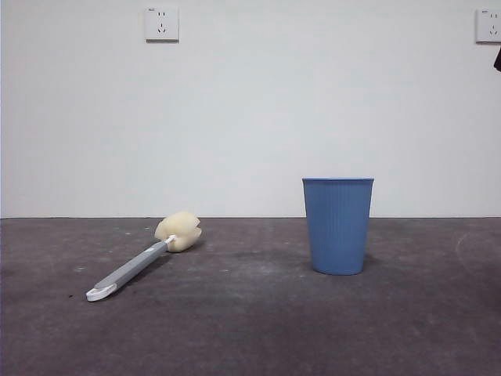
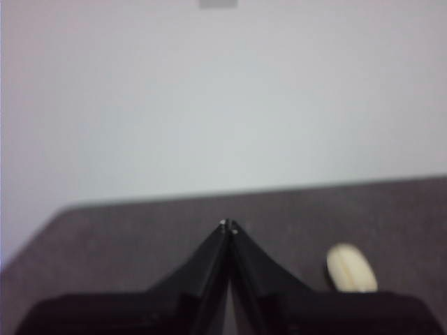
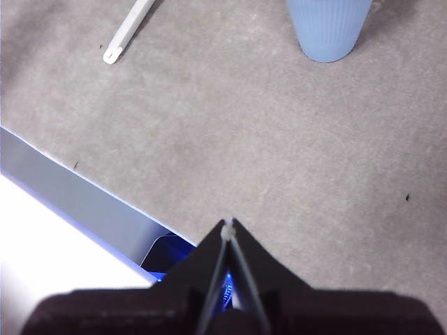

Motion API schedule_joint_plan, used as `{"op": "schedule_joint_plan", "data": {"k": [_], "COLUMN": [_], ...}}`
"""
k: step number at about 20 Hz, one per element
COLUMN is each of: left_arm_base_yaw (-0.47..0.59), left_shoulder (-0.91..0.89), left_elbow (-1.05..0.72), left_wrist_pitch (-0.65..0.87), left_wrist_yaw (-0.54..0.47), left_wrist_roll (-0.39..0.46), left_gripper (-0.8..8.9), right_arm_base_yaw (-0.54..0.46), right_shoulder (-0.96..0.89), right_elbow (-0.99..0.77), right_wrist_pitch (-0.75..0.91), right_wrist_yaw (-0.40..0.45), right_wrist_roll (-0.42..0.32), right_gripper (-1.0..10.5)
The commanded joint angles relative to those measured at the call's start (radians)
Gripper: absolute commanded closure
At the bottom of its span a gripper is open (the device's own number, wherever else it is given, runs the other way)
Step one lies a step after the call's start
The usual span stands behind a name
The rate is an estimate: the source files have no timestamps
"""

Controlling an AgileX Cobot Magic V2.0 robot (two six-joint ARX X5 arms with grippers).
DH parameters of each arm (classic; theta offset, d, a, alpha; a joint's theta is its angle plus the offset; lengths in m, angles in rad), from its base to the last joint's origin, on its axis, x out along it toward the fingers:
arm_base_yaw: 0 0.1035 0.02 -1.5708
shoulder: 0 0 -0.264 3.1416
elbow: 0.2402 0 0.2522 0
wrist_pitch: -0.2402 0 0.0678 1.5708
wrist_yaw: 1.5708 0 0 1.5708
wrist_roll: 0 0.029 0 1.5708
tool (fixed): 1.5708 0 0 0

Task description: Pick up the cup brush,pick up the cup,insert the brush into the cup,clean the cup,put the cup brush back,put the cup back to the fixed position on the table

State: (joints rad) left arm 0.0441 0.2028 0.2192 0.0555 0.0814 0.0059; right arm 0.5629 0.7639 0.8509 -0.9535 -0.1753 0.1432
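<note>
The cup brush lies flat on the table at the left, cream sponge head toward the wall, white looped end toward the camera. The blue ribbed cup stands upright to the right of it. My left gripper is shut and empty, held above the table with the sponge head a little way off to one side. My right gripper is shut and empty, high over the table's near edge, with the brush handle end and the cup far ahead.
A white wall with two sockets backs the table. A black arm tip shows at the right edge of the front view. The table's near edge and a blue-lit part below it show in the right wrist view.
</note>
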Motion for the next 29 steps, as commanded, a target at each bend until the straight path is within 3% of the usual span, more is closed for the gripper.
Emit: {"op": "schedule_joint_plan", "data": {"k": [1,5,11,26,29], "left_arm_base_yaw": [0.004,0.004,0.004,0.003,0.003], "left_shoulder": [-0.049,-0.128,-0.201,-0.201,-0.201], "left_elbow": [-0.101,-0.208,-0.214,-0.214,-0.214], "left_wrist_pitch": [0.014,-0.003,-0.239,-0.235,-0.236], "left_wrist_yaw": [-0.002,-0.002,0.004,-0.001,-0.001], "left_wrist_roll": [-0.053,-0.094,-0.117,-0.115,-0.115], "left_gripper": [8.17,8.17,8.17,8.17,8.17], "right_arm_base_yaw": [0.001,0.001,0.001,0.002,-0.026], "right_shoulder": [-0.001,-0.001,-0.001,-0.001,-0.06], "right_elbow": [0.004,0.004,0.004,0.004,0.001], "right_wrist_pitch": [0.002,0.002,0.002,0.002,0.057], "right_wrist_yaw": [-0.002,-0.002,-0.002,-0.002,0.053], "right_wrist_roll": [0.005,0.006,0.005,0.005,-0.098], "right_gripper": [9.5,9.5,9.5,9.5,9.5]}}
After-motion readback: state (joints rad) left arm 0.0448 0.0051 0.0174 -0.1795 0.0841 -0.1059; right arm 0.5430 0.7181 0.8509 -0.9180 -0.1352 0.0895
